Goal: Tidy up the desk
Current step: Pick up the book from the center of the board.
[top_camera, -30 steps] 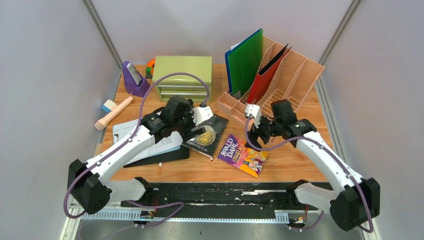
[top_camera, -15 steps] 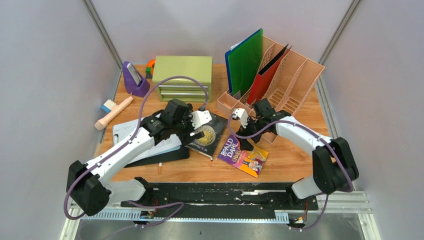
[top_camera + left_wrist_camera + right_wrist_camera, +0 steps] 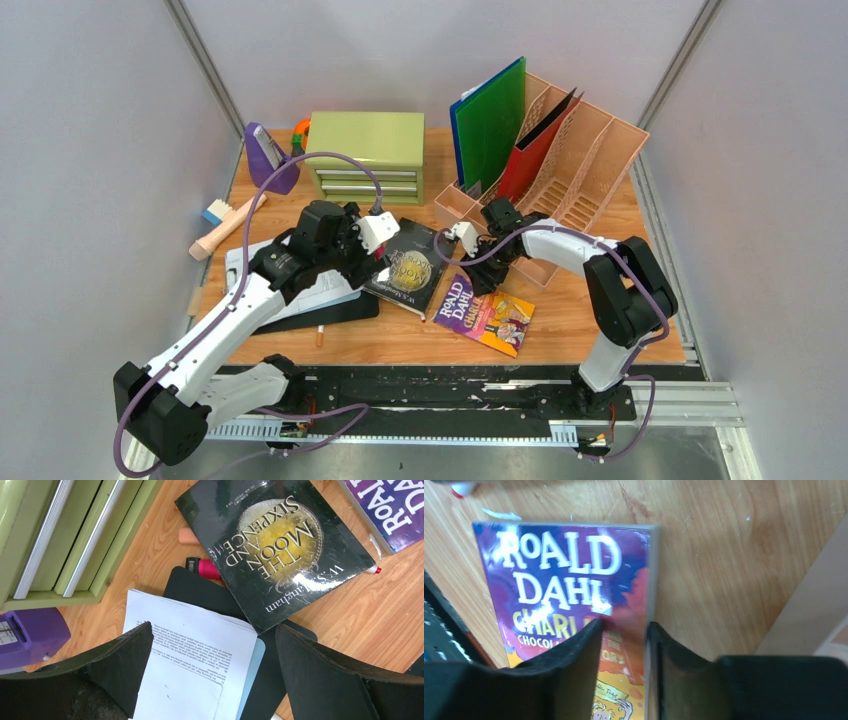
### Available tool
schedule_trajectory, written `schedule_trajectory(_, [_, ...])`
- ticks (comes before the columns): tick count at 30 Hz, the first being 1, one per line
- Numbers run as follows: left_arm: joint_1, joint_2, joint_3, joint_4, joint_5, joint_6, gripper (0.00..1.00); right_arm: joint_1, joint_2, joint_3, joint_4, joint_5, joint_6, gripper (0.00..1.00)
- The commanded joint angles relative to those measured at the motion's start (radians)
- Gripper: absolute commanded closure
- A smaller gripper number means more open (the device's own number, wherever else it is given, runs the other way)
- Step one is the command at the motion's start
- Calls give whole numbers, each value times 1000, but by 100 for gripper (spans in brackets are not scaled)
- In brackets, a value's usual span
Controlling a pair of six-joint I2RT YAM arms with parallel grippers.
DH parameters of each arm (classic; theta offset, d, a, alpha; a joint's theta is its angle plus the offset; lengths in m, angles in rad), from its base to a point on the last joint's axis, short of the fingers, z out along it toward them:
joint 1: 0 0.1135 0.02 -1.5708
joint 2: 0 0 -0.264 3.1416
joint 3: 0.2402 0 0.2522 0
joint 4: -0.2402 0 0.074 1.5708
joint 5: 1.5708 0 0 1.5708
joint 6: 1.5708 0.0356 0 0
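hardly begun: papers [image 3: 200, 645] loose on the desk [image 3: 400, 342]. left gripper [image 3: 212, 645] wide open; right gripper [image 3: 624, 630] astride the dahl book [image 3: 559, 570] at 5 o'clock; i can't tell its grip.

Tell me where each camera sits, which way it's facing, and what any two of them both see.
Top external: fixed above and behind the bases, looking down over the desk; left arm and right arm show whole.
Left wrist: on the left arm, looking down at the black book and papers; left fingers show, wide apart.
Right wrist: on the right arm, close above the Roald Dahl book; right fingers show, narrowly gapped at its edge.
Shared: all three see the Roald Dahl book.
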Motion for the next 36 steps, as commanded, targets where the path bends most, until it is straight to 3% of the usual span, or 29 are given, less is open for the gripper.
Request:
schedule_trajectory(1, [5, -7, -4, 46, 7, -24, 0, 16, 35, 56, -43, -3, 9, 74])
schedule_trajectory(3, [4, -4, -1, 48, 1, -26, 0, 17, 30, 75, -65, 4, 5, 95])
schedule_trajectory(4, [4, -4, 0, 48, 0, -26, 0, 17, 23, 83, -72, 7, 5, 100])
schedule_trajectory(21, [13, -1, 4, 71, -30, -45, 0, 16, -179, 310, -240, -33, -13, 100])
schedule_trajectory(36, [22, -11, 8, 74, -37, -56, 0, 16, -135, 413, -233, -107, 46, 100])
